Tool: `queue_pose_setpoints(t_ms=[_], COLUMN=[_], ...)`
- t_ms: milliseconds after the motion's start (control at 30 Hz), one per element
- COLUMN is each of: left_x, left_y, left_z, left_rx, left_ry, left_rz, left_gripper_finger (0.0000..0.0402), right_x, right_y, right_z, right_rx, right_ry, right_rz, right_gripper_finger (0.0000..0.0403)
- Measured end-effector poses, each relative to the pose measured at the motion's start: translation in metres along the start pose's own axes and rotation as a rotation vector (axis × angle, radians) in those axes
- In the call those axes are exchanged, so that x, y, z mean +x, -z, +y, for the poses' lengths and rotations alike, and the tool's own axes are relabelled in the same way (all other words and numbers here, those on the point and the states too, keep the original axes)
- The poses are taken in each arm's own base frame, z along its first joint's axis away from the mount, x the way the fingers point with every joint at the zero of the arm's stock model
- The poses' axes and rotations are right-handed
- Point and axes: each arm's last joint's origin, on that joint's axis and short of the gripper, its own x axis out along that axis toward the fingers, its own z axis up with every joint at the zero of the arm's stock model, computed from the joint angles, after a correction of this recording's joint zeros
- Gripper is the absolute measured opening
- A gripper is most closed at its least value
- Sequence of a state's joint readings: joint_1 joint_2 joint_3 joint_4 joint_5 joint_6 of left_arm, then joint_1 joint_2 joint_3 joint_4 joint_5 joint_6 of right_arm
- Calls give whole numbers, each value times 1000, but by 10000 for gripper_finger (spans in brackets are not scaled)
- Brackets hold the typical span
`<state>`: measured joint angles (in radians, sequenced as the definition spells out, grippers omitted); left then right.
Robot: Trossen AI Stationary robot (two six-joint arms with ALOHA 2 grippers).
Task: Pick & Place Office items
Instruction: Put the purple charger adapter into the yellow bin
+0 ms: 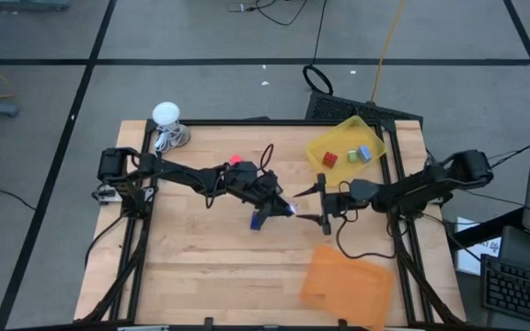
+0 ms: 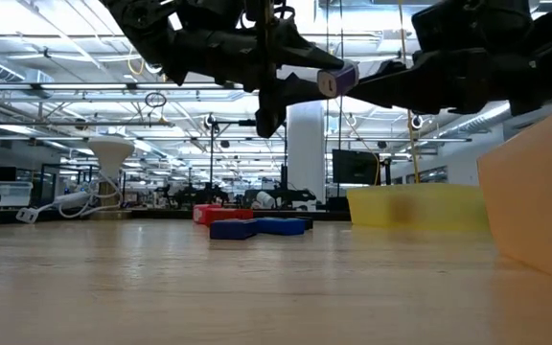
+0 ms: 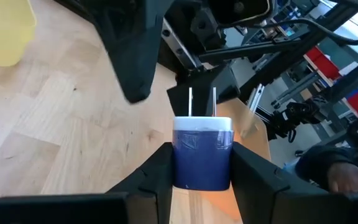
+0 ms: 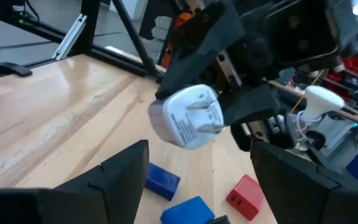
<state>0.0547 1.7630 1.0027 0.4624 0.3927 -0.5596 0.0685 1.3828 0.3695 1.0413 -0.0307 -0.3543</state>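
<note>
Held item: a dark blue blocky plug adapter [image 3: 202, 155] with a white end face and two metal prongs; printed markings show on the white face in the right wrist view [image 4: 188, 118].
Position of held item: raised above the middle of the table [image 1: 201, 267], clear of the wood, prongs pointing toward the right arm.
Left gripper [image 1: 279, 206]: over the table centre, fingers clamped on the blue sides of the adapter; one finger [image 3: 155, 177] presses each flank.
Right gripper [image 1: 324, 204]: just beside the adapter's pronged end, fingers spread apart and not touching it; one finger [image 4: 114, 177] shows on either side in its wrist view.
Items on the table: two dark blue blocks [image 2: 257, 227] lie flat on the wood below the grippers, with a red block [image 2: 220, 214] just behind them in the low view. A pink piece [image 1: 235, 160] sits near the left arm.
Yellow tray [image 1: 339, 138]: at the far right of the table, holding a red piece [image 1: 328, 158], a light blue piece [image 1: 364, 153] and a small greenish piece [image 1: 351, 156] between them.
Orange tray [image 1: 343, 285]: near right edge of the table, tilted, contents cannot be told.
White round object [image 1: 166, 114]: far left corner, with cord, well apart from the grippers.
</note>
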Motion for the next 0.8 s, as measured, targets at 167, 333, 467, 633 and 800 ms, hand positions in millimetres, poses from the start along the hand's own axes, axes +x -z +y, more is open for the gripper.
queue_pose_setpoints(t_ms=[167,333,467,633,800], left_x=[0,0,0,0,0], left_y=[2,3,3,3,3], left_z=[1,3,4,4,3], left_rx=[-8,-14,-18,-18,-18], left_ry=[-13,-38,-48,-48,-47], left_rz=[17,19,23,23,23], left_gripper_finger=[131,127,131,132,129], right_x=[9,16,22,23,23], right_y=[2,0,-4,-6,-6], right_z=[1,6,8,7,7], right_rx=[2,-4,-11,-10,-11], right_ry=[-7,-29,-36,-34,-35], right_rz=[14,11,-2,-10,-7], right_gripper_finger=[269,259,252,241,222])
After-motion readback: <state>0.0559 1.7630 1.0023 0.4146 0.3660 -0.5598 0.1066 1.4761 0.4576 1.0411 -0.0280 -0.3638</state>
